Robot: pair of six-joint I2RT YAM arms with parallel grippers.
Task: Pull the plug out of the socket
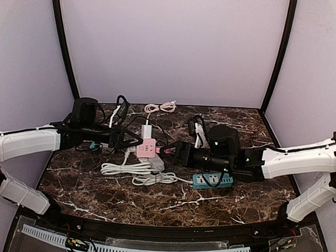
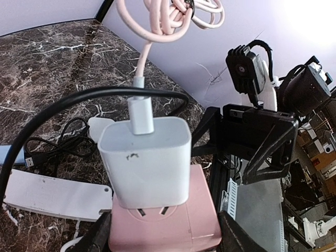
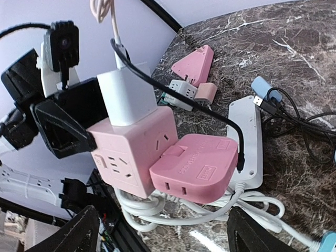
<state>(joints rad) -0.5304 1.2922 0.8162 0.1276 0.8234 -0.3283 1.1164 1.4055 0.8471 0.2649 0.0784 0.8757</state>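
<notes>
A pink cube socket (image 2: 173, 220) sits between my left gripper's (image 2: 165, 239) fingers, which press on its two sides. A white charger (image 2: 144, 157) with a pale pink cable is plugged into its top. A flat pink plug (image 3: 194, 165) sits in the cube's (image 3: 131, 152) side face, toward my right arm. My right gripper (image 3: 165, 228) stands open, its fingers wide on either side of the pink plug and touching nothing. From above, the cube (image 1: 146, 149) lies mid-table between the left gripper (image 1: 135, 141) and the right gripper (image 1: 170, 150).
A white power strip (image 3: 249, 136) and coiled white cable (image 1: 132, 172) lie under and beside the cube. A teal power strip (image 1: 212, 180) sits under the right arm. A pink triangular adapter (image 3: 194, 63), small adapters and black cables lie behind. A black cable crosses the charger.
</notes>
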